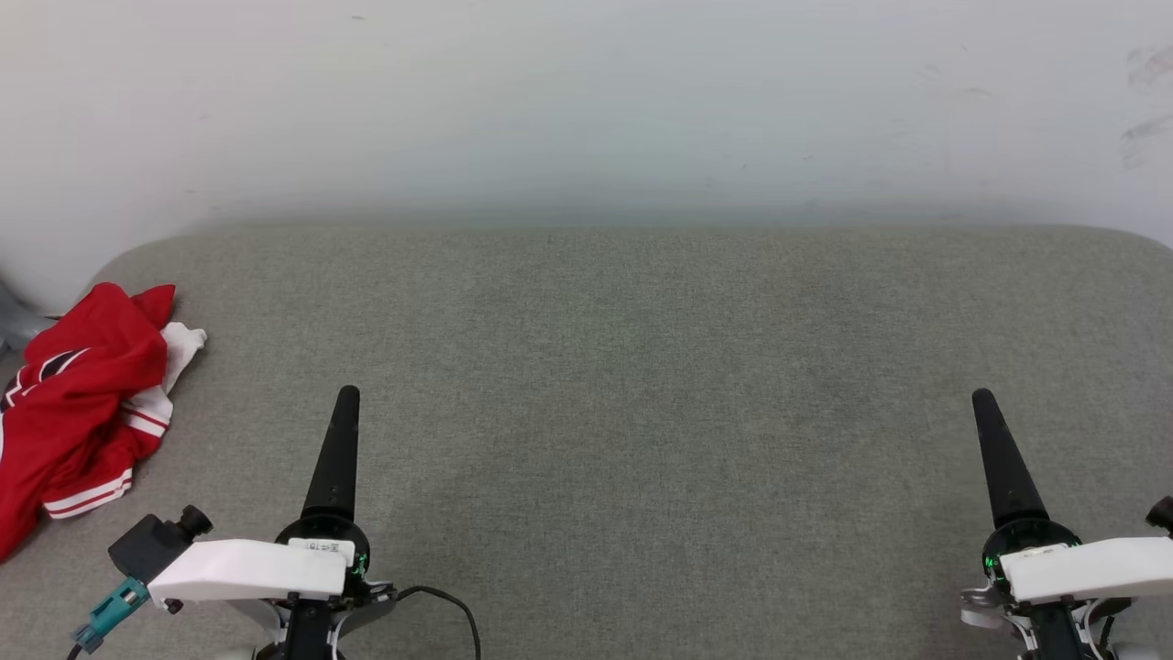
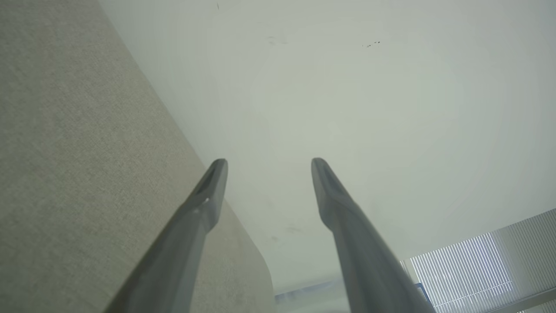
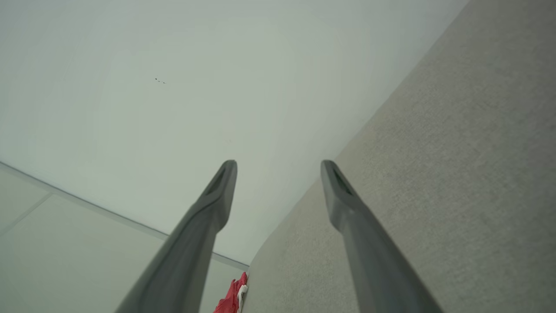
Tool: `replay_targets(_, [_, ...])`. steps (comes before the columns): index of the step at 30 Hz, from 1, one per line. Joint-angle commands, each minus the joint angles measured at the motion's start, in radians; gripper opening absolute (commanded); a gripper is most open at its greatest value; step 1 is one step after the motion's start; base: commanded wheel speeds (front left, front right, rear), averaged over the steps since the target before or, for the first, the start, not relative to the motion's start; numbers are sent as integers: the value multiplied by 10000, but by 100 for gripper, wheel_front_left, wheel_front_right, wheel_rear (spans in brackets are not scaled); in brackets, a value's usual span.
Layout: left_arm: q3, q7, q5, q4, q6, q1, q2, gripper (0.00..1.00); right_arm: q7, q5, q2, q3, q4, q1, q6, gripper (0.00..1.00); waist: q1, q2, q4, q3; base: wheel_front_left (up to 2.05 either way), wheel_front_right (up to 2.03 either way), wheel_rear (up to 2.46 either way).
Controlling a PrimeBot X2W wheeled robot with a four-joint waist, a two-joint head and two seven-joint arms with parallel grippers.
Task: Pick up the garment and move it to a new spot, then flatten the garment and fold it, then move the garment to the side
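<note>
Left pincer [image 2: 269,161] gapes, slim and tapered, near crumpled red garment [image 1: 78,403].

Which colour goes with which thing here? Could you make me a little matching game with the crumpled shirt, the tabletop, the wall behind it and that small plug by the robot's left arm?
Things:
1. shirt
2. tabletop
3. wall
4. plug

Colours:
A. teal
B. red with white striped trim
C. grey woven fabric
D. pale off-white

Pairs: 1-B, 2-C, 3-D, 4-A
</note>
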Motion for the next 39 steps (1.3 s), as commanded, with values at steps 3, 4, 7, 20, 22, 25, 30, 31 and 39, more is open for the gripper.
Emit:
replay_targets(3, [-49, -155, 747, -313, -1, -46, 25, 100, -151, -1079, 32, -8, -291, -34, 0, 100, 0, 0, 24, -7, 0, 0, 0])
replay_targets(4, [-49, -188, 1053, -344, -1, -33, 26, 100, -185, -1386, 58, -7, -304, -16, 0, 100, 0, 0, 30, -9, 0, 0, 0])
replay_targets(7, [-56, -289, 1758, -403, -1, -3, 26, 100, -284, -2312, 123, -18, -375, 26, 0, 100, 0, 0, 49, -14, 0, 0, 0])
replay_targets(20, [-80, -695, 5188, -523, -2, 43, 29, 100, -267, -5497, 108, 152, -629, 141, 0, 100, 0, 0, 105, -11, 0, 0, 0])
replay_targets(22, [-85, -749, 5724, -500, -2, 51, 29, 100, -202, -5829, 93, 177, -663, 163, 0, 100, 0, 0, 111, -15, 0, 0, 0])
replay_targets(25, [-128, -835, 6459, -438, -2, 98, 30, 100, -112, -6315, 61, 191, -731, 197, 0, 100, 0, 0, 123, -21, 0, 0, 0])
replay_targets(30, [-278, -976, 7579, -313, -2, 150, 68, 100, 32, -7110, 38, 146, -832, 265, 0, 100, 0, 0, 154, -31, 0, 0, 0])
replay_targets(31, [-297, -994, 7765, -285, -2, 158, 79, 100, 78, -7230, 53, 134, -844, 274, 0, 100, 0, 0, 162, -31, 0, 0, 0])
replay_targets(39, [-393, -1197, 9021, 5, 147, 234, 191, 100, 240, -8369, 131, -1, -955, 379, 0, 100, 0, 0, 201, -49, 0, 0, 0])
